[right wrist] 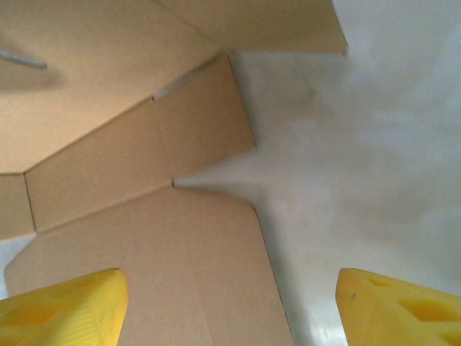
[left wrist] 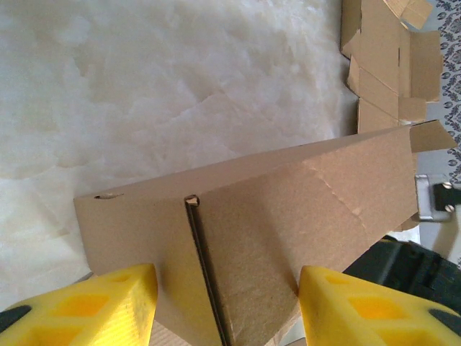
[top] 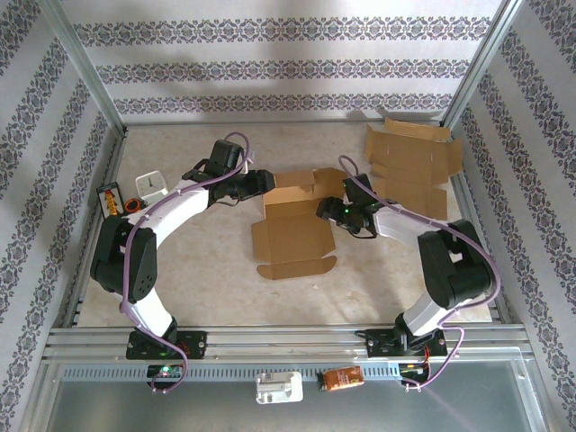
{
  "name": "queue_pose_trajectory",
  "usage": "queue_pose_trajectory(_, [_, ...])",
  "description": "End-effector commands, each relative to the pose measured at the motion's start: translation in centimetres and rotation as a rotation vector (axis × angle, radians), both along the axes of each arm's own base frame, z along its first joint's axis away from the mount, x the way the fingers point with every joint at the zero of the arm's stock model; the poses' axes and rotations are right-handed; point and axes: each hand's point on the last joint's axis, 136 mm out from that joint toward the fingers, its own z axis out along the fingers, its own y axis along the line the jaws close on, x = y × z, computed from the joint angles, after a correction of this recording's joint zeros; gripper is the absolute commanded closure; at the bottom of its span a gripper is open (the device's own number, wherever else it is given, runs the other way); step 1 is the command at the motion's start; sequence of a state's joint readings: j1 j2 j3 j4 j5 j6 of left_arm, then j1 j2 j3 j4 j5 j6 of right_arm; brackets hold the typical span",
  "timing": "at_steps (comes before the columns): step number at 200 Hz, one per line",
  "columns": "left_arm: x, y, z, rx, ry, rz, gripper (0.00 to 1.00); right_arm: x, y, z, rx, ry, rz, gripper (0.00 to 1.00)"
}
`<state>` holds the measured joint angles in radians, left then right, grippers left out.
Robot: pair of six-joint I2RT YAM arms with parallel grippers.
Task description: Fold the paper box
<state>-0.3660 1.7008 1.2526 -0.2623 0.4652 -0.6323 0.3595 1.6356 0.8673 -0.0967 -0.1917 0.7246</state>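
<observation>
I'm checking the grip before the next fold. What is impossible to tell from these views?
- Left wrist: whether the left pincer clamps the box; the bottom edge cuts off its fingers.
- Top view: tips of the right pincer, dark against its own wrist.
- Right wrist: the box's whole shape; top and left edges crop it.
- Top view: the orange item by the left rail, too small to identify.

The whole desk [top: 207, 279] is seen from high above its near edge. The paper box [top: 292, 232] is seen very close from both wrists and is shared by all views.
</observation>
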Motion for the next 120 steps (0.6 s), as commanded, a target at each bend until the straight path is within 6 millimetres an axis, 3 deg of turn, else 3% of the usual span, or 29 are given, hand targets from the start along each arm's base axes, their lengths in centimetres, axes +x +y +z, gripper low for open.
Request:
queue_pose_trajectory(1, [-0.1,0.0,-0.5,0.039,0.016,-0.002,0.46,4.1,1.7,2.0,0.002,-0.188,0.024,0.22])
queue_pose_trajectory(33, [0.3,0.5,-0.1,0.036,0.017,0.019,0.47,5.8,1.8,0.7,-0.015,-0.196,0.000,0.22])
queue_pose_trajectory(79, [0.7,0.8,-0.4,0.020,0.024,0.015,0.47,6.4,1.8,-1.0,-0.047,-0.191,0.003,0.19])
queue_pose_trajectory(120, [0.7,0.6,-0.8,0.005,0.036,0.005,0.47,7.2,3.8,-2.1,0.031,-0.199,0.054,0.21])
